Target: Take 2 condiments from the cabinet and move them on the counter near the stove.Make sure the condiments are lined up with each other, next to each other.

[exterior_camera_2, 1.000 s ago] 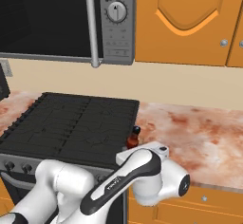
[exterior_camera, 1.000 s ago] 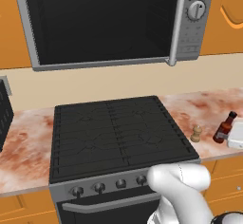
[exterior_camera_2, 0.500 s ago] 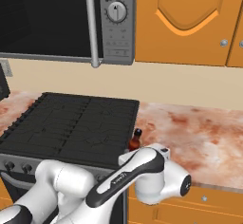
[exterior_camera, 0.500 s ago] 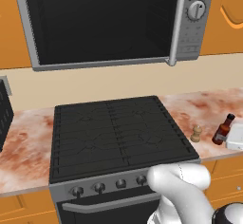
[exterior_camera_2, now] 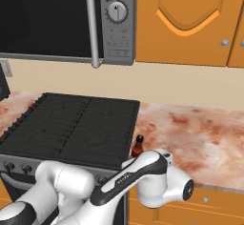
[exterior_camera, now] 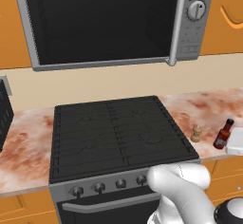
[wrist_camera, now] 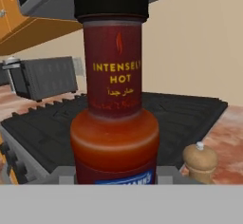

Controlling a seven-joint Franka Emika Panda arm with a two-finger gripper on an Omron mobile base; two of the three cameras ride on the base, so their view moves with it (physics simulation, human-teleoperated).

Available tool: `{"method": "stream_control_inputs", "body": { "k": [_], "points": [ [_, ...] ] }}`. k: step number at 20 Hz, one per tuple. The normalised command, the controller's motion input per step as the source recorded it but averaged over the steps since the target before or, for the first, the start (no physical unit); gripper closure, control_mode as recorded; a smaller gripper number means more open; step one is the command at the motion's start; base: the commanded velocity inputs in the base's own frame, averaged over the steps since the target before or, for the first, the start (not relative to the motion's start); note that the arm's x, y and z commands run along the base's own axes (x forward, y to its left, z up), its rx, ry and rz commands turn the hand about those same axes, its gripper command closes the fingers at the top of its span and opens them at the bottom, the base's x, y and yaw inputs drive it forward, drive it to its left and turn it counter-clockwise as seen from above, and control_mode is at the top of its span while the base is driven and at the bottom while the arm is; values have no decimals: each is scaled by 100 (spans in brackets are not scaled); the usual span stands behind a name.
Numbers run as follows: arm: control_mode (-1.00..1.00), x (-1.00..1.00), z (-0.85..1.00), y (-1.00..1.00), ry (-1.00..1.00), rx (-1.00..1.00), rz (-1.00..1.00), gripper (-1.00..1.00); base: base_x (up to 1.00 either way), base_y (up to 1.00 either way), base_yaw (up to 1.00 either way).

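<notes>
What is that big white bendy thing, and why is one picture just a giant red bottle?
The white thing is a robot arm in a pretend kitchen. Two cameras sit behind it, one on each side, looking over the black stove. A third camera rides on its hand, so the sauce bottle looks huge. The gripper is closed on that bottle, which is held in the air near the stove. Beside it stands a little wooden pepper mill. A steel microwave hangs above.

Dark-red sauce bottle (wrist_camera: 114,123) with black cap, frame centre, upright, close to camera; label "INTENSELY HOT". Pepper mill (wrist_camera: 200,160) lower right, just beside bottle, on mottled surface (wrist_camera: 228,137). Black stove (wrist_camera: 180,116) behind both.
</notes>
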Motion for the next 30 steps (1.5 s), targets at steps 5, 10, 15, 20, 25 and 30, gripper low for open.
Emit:
{"method": "stream_control_inputs", "body": {
  "k": [5,10,15,20,25,30],
  "points": [
    [-100,5,-13,-2,1,-6,0,100,0,0,0],
    [-100,12,-2,0,3,-1,0,100,0,0,0],
    [-100,12,-4,0,0,0,0,100,0,0,0],
    [-100,12,-11,0,0,0,0,100,0,0,0],
    [-100,16,-14,0,0,-2,0,100,0,0,0],
    [-100,18,-8,0,0,0,0,100,0,0,0]
  ]
}}
